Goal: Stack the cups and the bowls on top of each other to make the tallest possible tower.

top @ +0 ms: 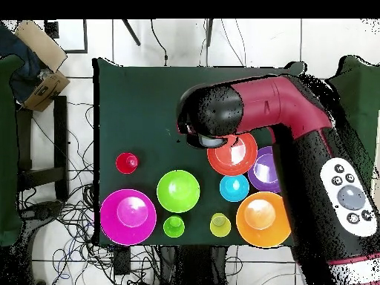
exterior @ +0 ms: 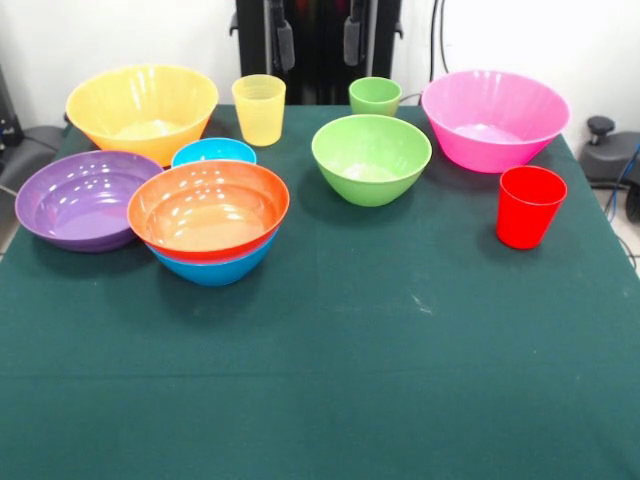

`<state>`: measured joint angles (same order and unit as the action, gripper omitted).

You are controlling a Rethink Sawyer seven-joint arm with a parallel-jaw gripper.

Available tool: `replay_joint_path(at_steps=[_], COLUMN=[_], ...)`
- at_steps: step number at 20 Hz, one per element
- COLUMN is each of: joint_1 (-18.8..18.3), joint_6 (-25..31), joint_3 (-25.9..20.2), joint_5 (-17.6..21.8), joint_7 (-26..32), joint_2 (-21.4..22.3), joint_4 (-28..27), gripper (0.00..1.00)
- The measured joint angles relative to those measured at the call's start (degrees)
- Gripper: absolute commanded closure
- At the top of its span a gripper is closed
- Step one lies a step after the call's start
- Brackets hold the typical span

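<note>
1. No text, label, brand, number or sign can be read in either view.
2. The bowls and cups carry no visible print, for instance the pink bowl [exterior: 495,118] and the red cup [exterior: 529,205].
3. The arm's grey control pad [top: 349,194], seen from overhead, has round buttons, but any marks on them are too small to make out.
4. The cardboard box [top: 43,89] beside the table shows no legible writing.
</note>
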<state>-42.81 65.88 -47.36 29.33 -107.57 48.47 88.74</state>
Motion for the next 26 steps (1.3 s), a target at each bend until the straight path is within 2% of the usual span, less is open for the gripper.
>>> replay_joint_path(at_steps=[9, 18, 26], joint_1=[0.8, 0.8, 0.8], joint_6=[-1.2, -5.9, -7.2], joint_3=[0.3, 0.9, 1.4], joint_5=[0.2, 1.4, 1.8], joint_7=[0.0, 0.0, 0.0], joint_2=[-1.2, -4.3, -6.9], joint_4=[0.0, 0.4, 0.8], gripper=[0.0, 0.0, 0.0])
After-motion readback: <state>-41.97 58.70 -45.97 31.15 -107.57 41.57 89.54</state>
